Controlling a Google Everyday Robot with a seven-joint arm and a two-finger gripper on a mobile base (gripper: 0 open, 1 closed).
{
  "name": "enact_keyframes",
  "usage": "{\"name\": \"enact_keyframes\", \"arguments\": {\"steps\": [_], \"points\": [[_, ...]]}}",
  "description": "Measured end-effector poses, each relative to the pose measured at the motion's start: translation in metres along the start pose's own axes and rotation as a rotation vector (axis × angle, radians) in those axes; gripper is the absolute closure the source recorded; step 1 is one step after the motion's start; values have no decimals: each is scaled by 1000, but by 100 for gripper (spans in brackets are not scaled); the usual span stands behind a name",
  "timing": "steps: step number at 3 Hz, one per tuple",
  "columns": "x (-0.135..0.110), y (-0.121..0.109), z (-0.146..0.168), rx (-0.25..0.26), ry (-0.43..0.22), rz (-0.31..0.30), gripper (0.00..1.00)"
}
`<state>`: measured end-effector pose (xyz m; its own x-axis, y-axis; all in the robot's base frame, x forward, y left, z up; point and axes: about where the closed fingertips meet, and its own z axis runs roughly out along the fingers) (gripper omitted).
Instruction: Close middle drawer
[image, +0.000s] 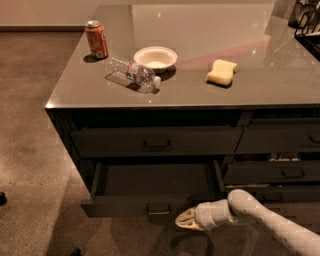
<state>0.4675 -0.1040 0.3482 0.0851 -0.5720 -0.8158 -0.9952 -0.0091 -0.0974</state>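
Note:
The middle drawer (150, 204) is pulled out from the cabinet, a wide shallow dark-grey drawer with a low flat front, a small bar handle (159, 208) and a long dark tray. My gripper (183, 220) is at the end of a white arm coming from the lower right. It sits just below and in front of the drawer's front edge, to the right of the handle. The top drawer (157, 141) above is shut.
On the grey countertop (75, 90) lie a red can (96, 39), a clear water bottle on its side (132, 73), a white bowl (155, 57) and a yellow sponge (222, 71). Narrower drawers (277, 172) stand to the right. Brown floor lies at the left.

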Motion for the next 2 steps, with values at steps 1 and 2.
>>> {"name": "enact_keyframes", "arguments": {"steps": [1, 2], "points": [[3, -10, 15, -15, -13, -9, 100], [2, -24, 28, -24, -25, -27, 100]]}}
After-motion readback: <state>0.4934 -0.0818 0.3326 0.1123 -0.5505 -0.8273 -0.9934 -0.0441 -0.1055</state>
